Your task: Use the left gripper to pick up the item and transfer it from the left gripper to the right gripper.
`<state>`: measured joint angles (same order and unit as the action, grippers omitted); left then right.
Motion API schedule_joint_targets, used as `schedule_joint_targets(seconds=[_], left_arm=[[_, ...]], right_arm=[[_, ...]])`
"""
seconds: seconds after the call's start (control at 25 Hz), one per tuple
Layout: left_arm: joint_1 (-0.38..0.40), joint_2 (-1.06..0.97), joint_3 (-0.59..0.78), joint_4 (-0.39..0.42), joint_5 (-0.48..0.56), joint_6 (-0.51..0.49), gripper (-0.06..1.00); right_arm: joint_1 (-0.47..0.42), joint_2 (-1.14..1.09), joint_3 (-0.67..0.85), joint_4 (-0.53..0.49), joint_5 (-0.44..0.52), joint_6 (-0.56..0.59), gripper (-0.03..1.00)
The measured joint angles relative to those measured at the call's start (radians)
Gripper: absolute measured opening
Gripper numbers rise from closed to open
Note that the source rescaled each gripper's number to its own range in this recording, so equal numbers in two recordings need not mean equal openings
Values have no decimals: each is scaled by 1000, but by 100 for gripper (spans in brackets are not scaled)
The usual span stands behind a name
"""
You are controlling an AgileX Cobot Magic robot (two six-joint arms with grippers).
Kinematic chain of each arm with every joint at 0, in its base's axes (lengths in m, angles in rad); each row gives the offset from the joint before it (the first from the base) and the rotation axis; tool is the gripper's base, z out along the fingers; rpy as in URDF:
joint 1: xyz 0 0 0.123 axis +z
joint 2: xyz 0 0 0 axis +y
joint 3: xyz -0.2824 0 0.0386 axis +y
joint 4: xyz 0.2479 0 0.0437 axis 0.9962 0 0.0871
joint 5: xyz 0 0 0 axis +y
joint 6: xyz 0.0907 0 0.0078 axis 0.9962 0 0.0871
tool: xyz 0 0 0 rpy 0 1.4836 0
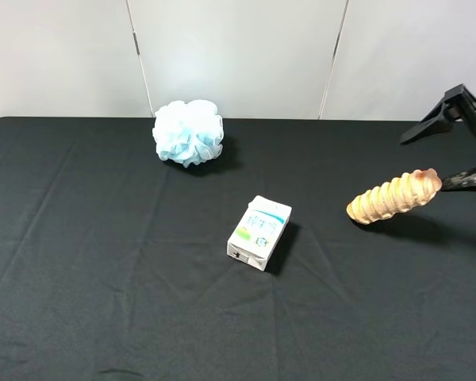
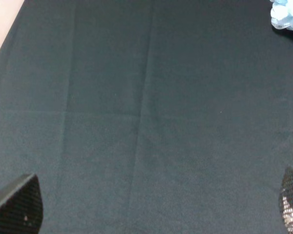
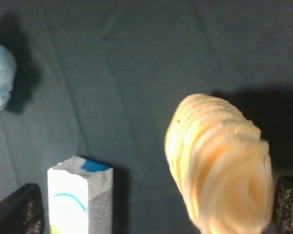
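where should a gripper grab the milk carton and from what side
Grip the white carton across its two long sides, near the middle, coming straight down from above. It lies flat on the black cloth, its long faces parallel, with bare cloth on either side for the fingers.

The right gripper (image 1: 465, 141) is running off the frame's edge beside the item (image 1: 394, 197), so whether its fingers are touching the item is hard to tell. In the right wrist view the item (image 3: 219, 165) is showing blurred and cut off, and the carton (image 3: 80, 201) beside it is cropped too.
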<state>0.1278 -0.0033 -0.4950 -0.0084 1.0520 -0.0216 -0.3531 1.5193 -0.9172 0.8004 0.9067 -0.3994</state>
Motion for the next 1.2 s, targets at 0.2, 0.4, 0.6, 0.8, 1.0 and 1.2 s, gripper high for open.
schedule_joint_targets(seconds=[0.2,0.4,0.6,0.8,1.0,1.2], left_arm=[[0,0,0,0,0,0,97],[0,0,0,0,0,0,97],[0,0,0,0,0,0,97],[0,0,0,0,0,0,97],[0,0,0,0,0,0,97],[0,0,0,0,0,0,97]], right_arm=[[0,-75,-26,-127,4,99,100],[0,-157,-29,-179,22,139,100],[0,-239,-29,-183,58,140,100],[1,-330,-29,-208,102,140,100],[120,-441,-29,-316,131,140,100],[274,-571,-29,-494,200,161,100]])
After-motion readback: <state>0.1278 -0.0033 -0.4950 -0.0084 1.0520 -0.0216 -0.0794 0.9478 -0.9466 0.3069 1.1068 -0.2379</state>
